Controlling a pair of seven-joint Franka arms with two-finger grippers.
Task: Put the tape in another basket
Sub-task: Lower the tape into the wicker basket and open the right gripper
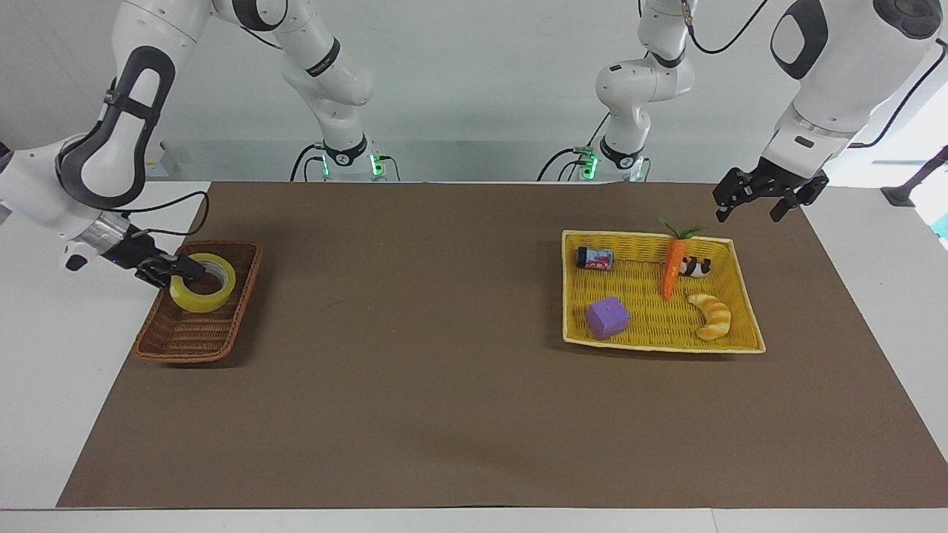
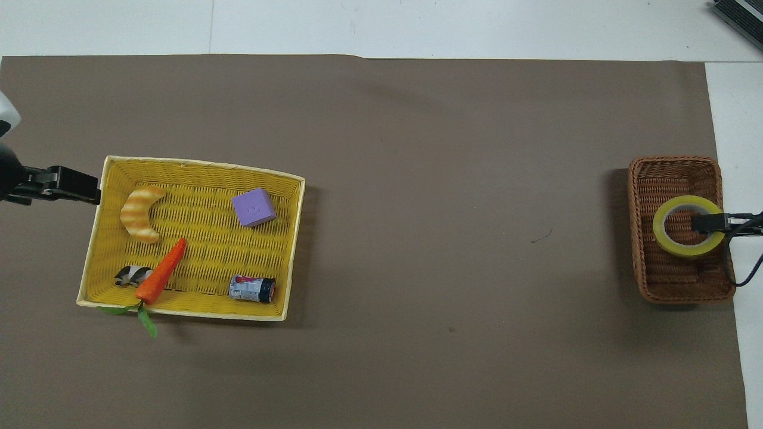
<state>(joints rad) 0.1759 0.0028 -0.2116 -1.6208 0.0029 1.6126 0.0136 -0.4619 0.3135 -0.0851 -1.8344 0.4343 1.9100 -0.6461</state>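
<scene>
Tape: the wide roll of translucent yellow packing tape with a white core (image 1: pixel 203 282) is held at a tilt, about rim height over the small deep basket of dark brown woven wicker (image 1: pixel 222 330), at the half nearer the robots. The right gripper (image 1: pixel 180 272) is clamped on the roll's wall, one finger inside the core and one outside.

In my judgement the step in hand is the release. It should be done with the roll settled on the basket floor, the fingers parting fully, then lifting straight up so the inner finger does not snag the core or drag the light wicker.

The left gripper (image 1: pixel 763 198), fingers spread and empty, hangs over the brown mat just beside the flat yellow woven tray (image 1: pixel 666 342), waiting.

Tape film is smooth and glossy; both weaves are ribbed and rigid.
</scene>
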